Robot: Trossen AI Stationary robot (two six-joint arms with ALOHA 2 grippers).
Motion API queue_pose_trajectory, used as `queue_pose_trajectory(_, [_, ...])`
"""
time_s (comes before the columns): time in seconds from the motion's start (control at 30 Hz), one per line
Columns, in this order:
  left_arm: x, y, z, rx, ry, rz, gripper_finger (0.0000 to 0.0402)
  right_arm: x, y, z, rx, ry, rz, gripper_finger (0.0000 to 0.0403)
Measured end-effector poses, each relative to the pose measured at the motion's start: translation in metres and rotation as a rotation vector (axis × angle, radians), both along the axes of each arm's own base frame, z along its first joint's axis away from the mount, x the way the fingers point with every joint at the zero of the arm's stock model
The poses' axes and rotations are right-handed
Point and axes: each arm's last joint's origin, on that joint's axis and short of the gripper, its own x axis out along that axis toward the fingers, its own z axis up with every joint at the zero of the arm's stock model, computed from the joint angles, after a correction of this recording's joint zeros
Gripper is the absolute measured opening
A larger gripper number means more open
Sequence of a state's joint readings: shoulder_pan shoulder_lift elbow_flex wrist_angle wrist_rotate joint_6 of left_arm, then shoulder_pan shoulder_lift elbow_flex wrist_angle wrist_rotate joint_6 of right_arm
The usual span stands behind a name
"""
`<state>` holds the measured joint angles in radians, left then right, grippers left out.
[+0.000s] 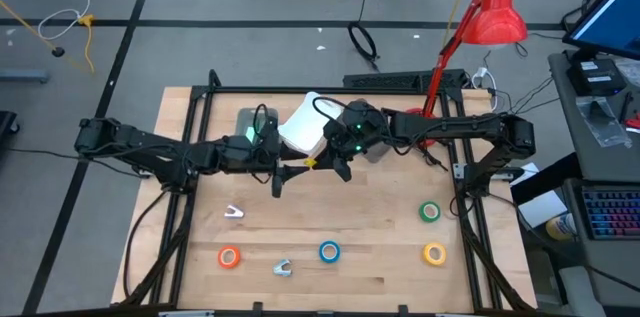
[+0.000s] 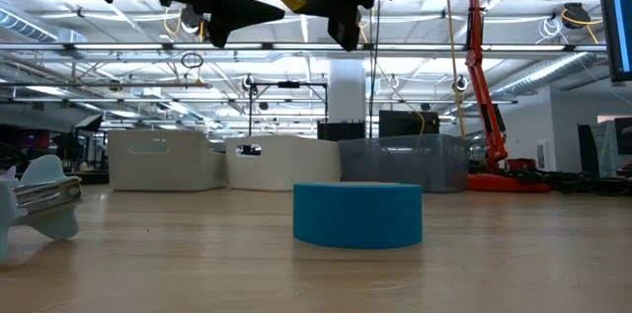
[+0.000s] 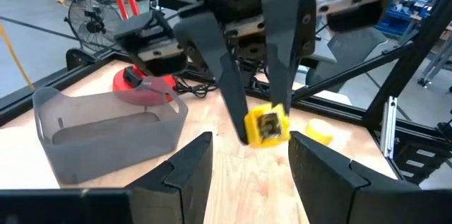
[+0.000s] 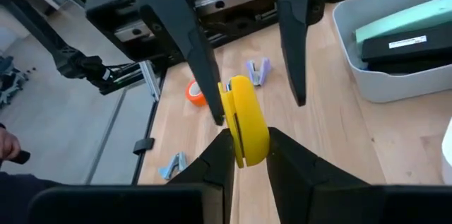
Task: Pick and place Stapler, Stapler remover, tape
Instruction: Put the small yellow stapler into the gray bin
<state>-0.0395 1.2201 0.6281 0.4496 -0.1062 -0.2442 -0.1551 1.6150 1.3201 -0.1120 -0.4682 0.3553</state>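
My right claw (image 4: 244, 155) clamps a yellow stapler; left claw (image 3: 247, 155) faces it, fingers apart, straddling.

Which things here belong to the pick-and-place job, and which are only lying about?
Job: orange tape, blue tape, green tape, yellow tape, staple removers, yellow item in the right hand, white bin.
Lying about: red lamp, floor cable.
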Motion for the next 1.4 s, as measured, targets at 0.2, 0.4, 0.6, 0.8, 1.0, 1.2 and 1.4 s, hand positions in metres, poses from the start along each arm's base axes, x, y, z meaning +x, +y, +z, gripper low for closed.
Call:
queue_pose_trajectory(0.2, [0.0, 0.0, 0.001, -0.039, -0.011, 0.013, 0.0186, 0.001, -0.001, 0.001, -0.013, -0.017, -0.019, 0.0059])
queue_pose_trajectory(0.4, [0.0, 0.001, 0.002, -0.048, -0.021, 0.031, 0.0186, 0.005, -0.001, -0.005, -0.002, 0.001, -0.026, 0.0059])
queue_pose_trajectory(0.6, [-0.001, 0.001, -0.003, -0.052, 0.029, 0.042, 0.0186, 0.005, -0.001, -0.005, -0.009, -0.006, -0.025, 0.0059])
queue_pose_trajectory(0.8, [-0.001, 0.001, -0.003, -0.066, 0.02, 0.062, 0.0186, 0.006, -0.001, -0.004, -0.002, -0.008, -0.03, 0.0059])
queue_pose_trajectory(1.0, [-0.001, 0.001, -0.002, -0.093, 0.015, 0.066, 0.0186, 0.006, 0.0, -0.004, -0.004, -0.007, -0.03, 0.0059])
queue_pose_trajectory(1.2, [0.0, 0.002, 0.006, -0.104, -0.075, 0.073, 0.0186, 0.006, 0.001, -0.004, -0.02, -0.008, -0.035, 0.0059])
queue_pose_trajectory(1.4, [0.0, 0.002, 0.001, -0.118, -0.019, 0.073, 0.0186, 0.006, 0.0, -0.004, -0.021, -0.009, -0.037, 0.0059])
